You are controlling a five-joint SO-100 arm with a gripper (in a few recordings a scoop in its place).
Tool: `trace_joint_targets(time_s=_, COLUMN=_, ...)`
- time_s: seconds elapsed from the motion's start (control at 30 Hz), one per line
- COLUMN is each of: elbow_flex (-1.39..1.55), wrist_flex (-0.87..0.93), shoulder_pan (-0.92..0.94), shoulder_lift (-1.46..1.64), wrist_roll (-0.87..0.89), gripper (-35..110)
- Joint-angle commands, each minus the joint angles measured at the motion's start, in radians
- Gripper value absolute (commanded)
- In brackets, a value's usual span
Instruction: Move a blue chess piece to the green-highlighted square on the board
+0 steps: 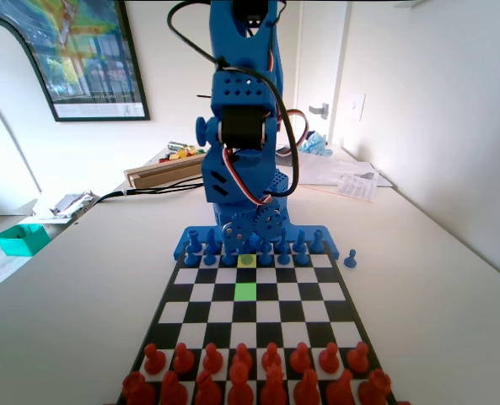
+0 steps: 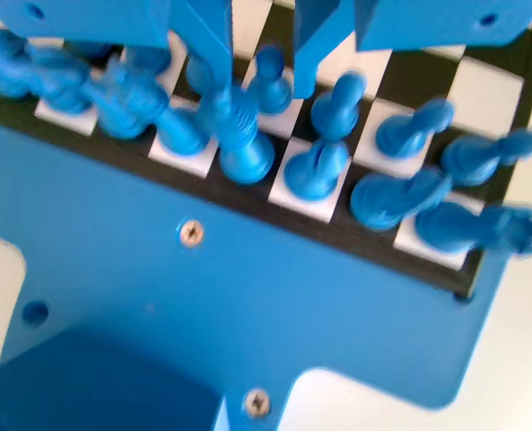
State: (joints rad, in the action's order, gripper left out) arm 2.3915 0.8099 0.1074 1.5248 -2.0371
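The step in hand looks like the grasp. In the wrist view the tool [image 2: 262, 54] hangs with its jaws set narrowly either side of the blue chess piece [image 2: 270, 79], a small round-headed pawn of smooth plastic; whether they grip it I cannot tell. In the fixed view the pawn [image 1: 248, 246] stands on a yellow-tinted square in the second-farthest row of the board [image 1: 338, 291], two squares beyond the green-highlighted square [image 1: 245, 291]. Next, by my reading, comes a firm close, a straight lift clear of the neighbouring pawns, then a short carry nearer. The board is flat, matte, chequered.
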Motion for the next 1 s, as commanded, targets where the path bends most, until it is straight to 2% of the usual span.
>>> trace_joint_targets(time_s=0.0, elbow_flex=-0.002, wrist_flex=-0.002, shoulder_pan=0.008, shoulder_lift=0.031, wrist_roll=-0.015, gripper=6)
trace_joint_targets(time_s=0.53, elbow_flex=0.006, wrist_flex=0.005, shoulder_pan=0.025, shoulder_lift=0.051, wrist_roll=-0.058, gripper=1)
trace_joint_targets(time_s=0.83, elbow_flex=-0.144, wrist_flex=0.236, shoulder_pan=0.043, shoulder_lift=0.112, wrist_roll=-0.057, gripper=1)
trace_joint_targets(time_s=0.97, elbow_flex=-0.216, wrist_flex=0.284, shoulder_pan=0.046, shoulder_lift=0.118, wrist_roll=-0.046, gripper=1)
